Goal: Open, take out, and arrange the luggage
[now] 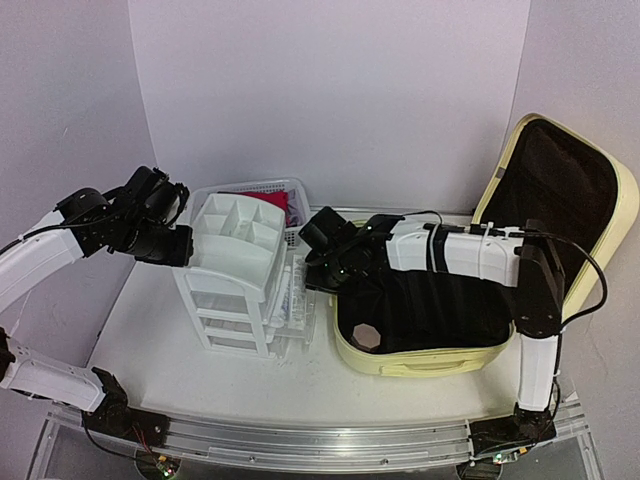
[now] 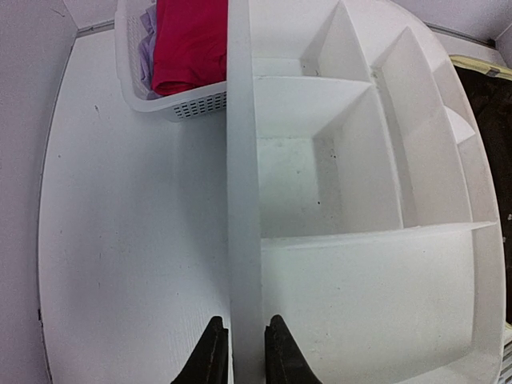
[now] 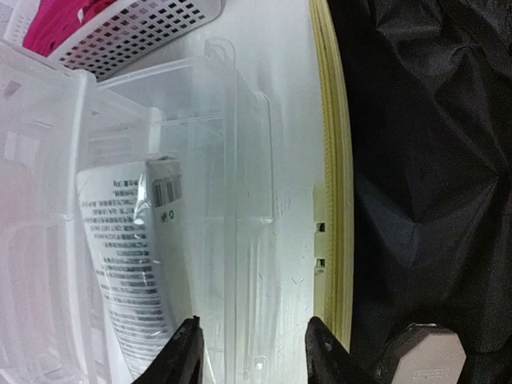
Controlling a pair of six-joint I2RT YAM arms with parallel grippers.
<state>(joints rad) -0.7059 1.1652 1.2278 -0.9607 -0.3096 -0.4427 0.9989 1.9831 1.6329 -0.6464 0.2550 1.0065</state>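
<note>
The luggage (image 1: 420, 360), a pale yellow suitcase, lies open at the right with its lid (image 1: 560, 180) standing up and black lining showing. Its yellow rim (image 3: 332, 160) runs down the right wrist view. My left gripper (image 2: 246, 352) is shut on the left rim of the white drawer organizer (image 2: 344, 200); the same gripper (image 1: 185, 245) shows at the organizer's left in the top view. My right gripper (image 3: 254, 352) hangs between organizer and suitcase. Its jaws stand apart around the end of a clear drawer (image 3: 232, 200) pulled out of the organizer.
A white mesh basket (image 1: 265, 188) with red cloth (image 2: 192, 40) stands behind the organizer (image 1: 235, 250). A white printed tube (image 3: 120, 240) lies in the clear drawer. A small pale many-sided object (image 1: 367, 336) rests on the suitcase lining. White walls close in the back and sides.
</note>
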